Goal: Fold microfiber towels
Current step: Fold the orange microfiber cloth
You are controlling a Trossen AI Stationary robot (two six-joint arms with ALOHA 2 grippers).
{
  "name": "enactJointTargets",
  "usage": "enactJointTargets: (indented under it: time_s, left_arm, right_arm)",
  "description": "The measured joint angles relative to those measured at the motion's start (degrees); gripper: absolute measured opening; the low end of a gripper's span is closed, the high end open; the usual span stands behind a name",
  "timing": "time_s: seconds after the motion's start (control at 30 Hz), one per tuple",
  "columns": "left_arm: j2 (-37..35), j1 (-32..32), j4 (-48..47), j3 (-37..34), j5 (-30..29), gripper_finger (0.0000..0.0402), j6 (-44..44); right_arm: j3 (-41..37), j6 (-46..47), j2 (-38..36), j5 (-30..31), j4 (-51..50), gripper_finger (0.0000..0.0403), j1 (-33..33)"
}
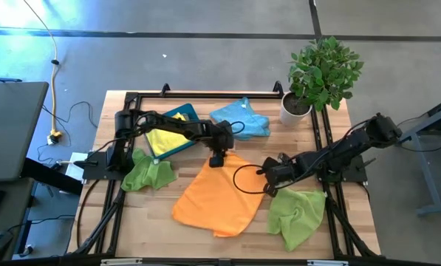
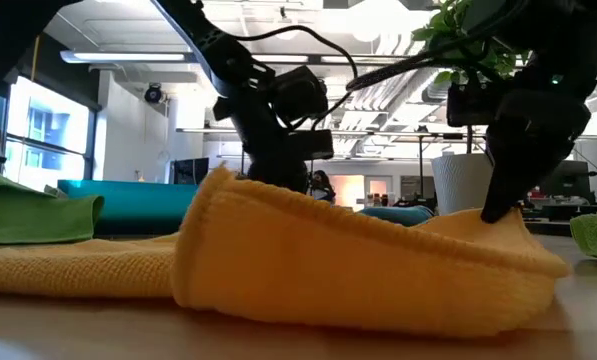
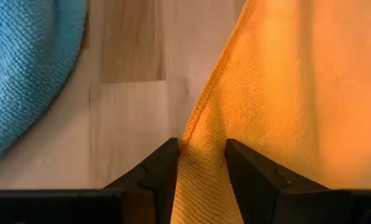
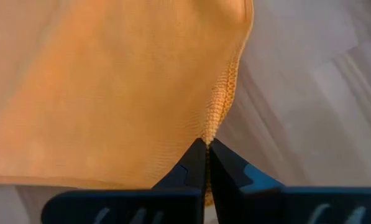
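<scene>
I'm seeing the orange towel (image 1: 219,193) spread over the middle of the table (image 1: 353,222), reaching toward its front edge. From the low camera it lies doubled over, with a rounded fold facing the front.

Left gripper (image 1: 217,158) is down at the towel's back edge. In its wrist view the fingers (image 3: 157,180) stand apart with the towel's hem running between them; cloth sits in the gap, and I can't tell if they press on it.

Right gripper (image 1: 267,176) is at the towel's right-hand corner. Its fingers (image 4: 194,165) are pinched together on the stitched hem, so it is clamped on the orange towel. Low view shows that corner lifted into a small peak under the gripper.

Other towels:
- light blue towel (image 1: 241,118) near the back edge, bunched, just behind the left gripper
- yellow towel (image 1: 165,140) lying on the teal tray (image 1: 185,113) toward the back-left corner
- lime green towel (image 1: 148,173) crumpled at the left edge
- second lime green towel (image 1: 298,214) crumpled toward the front-right corner, just beside the orange one

Potted plant (image 1: 320,74) stands at the back-right corner.
</scene>
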Motion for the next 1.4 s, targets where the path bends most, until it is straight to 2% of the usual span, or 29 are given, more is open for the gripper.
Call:
enactJointTargets:
  time_s: [0.27,0.43,0.6,0.83,0.93,1.17,1.3,1.4]
  left_arm:
    - [-0.26,-0.70,-4.19,0.07,-0.83,0.0123,0.23]
    - [-0.07,-2.04,-5.93,1.69,-3.25,0.0071,-3.00]
    - [0.51,-3.21,-13.87,6.83,-5.27,0.0008,-4.16]
    - [-0.66,-5.11,-26.73,15.13,-9.41,0.0009,-4.83]
    - [-3.66,-5.90,-30.42,16.82,-9.16,0.0002,-5.01]
    - [-14.15,-7.19,-32.31,17.09,-5.98,0.0003,-7.74]
    - [-20.65,-7.75,-32.05,17.09,-8.93,0.0001,-9.00]
    - [-25.13,-8.46,-31.80,17.14,-13.46,0.0001,-8.59]
  right_arm:
    - [0.00,-3.42,-0.02,1.12,-1.58,0.0000,-2.15]
    - [0.00,-3.85,-0.04,2.62,-1.38,0.0000,-3.18]
    - [0.00,-5.22,-0.04,2.95,-1.20,0.0000,-3.56]
    - [3.18,-9.69,-0.07,4.62,-6.23,0.0000,-3.56]
    - [6.98,-12.86,-0.07,7.34,-12.60,0.0000,-3.56]
    - [15.84,-23.30,-0.07,14.82,-24.18,0.0000,-3.56]
    - [23.09,-26.43,-0.08,22.89,-31.17,0.0000,-3.56]
    - [29.45,-30.68,-0.09,27.42,-34.66,0.0000,-3.58]
